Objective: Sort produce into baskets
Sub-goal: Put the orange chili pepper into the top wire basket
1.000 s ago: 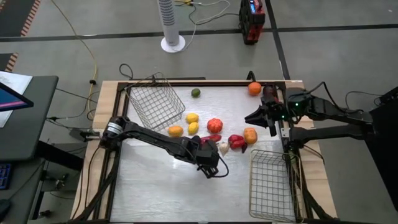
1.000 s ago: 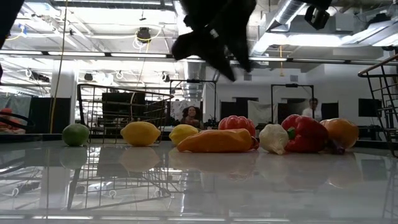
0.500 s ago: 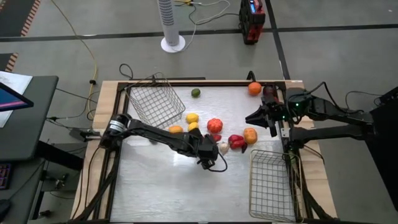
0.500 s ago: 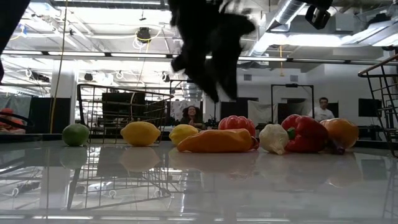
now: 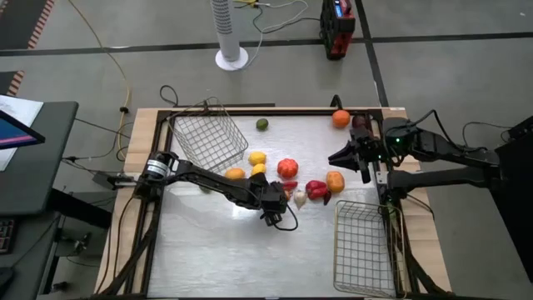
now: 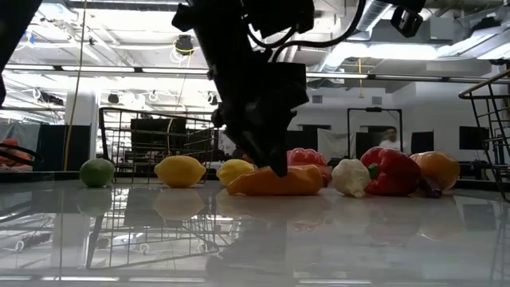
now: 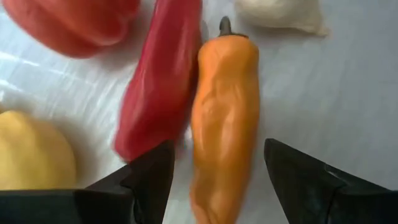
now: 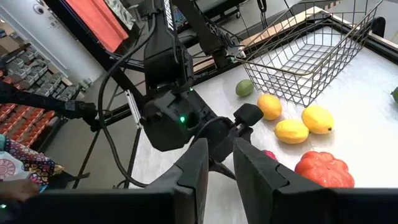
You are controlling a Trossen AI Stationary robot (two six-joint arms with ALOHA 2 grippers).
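Note:
My left gripper (image 7: 217, 163) is open and tilted down, low over the table's middle (image 5: 276, 202). Its fingers stand on either side of the near end of a long orange pepper (image 7: 224, 112) without touching it. The pepper lies flat on the table (image 6: 275, 182), and a long red pepper (image 7: 163, 81) lies against its side. White garlic (image 5: 299, 198) and a red bell pepper (image 5: 316, 190) sit just to the right. My right gripper (image 5: 341, 157) hangs partly open and raised at the right side, holding nothing.
A red tomato (image 5: 287, 167), two lemons (image 5: 257, 157) and other orange and yellow fruit (image 5: 236, 174) cluster mid-table. A lime (image 5: 261, 124) and an orange (image 5: 341, 118) lie near the far edge. One wire basket (image 5: 208, 142) stands far left, another (image 5: 364, 246) near right.
My left gripper has come down and moved toward the table's far edge, rolling a little, until its fingers straddle the orange pepper. The produce has stayed where it was.

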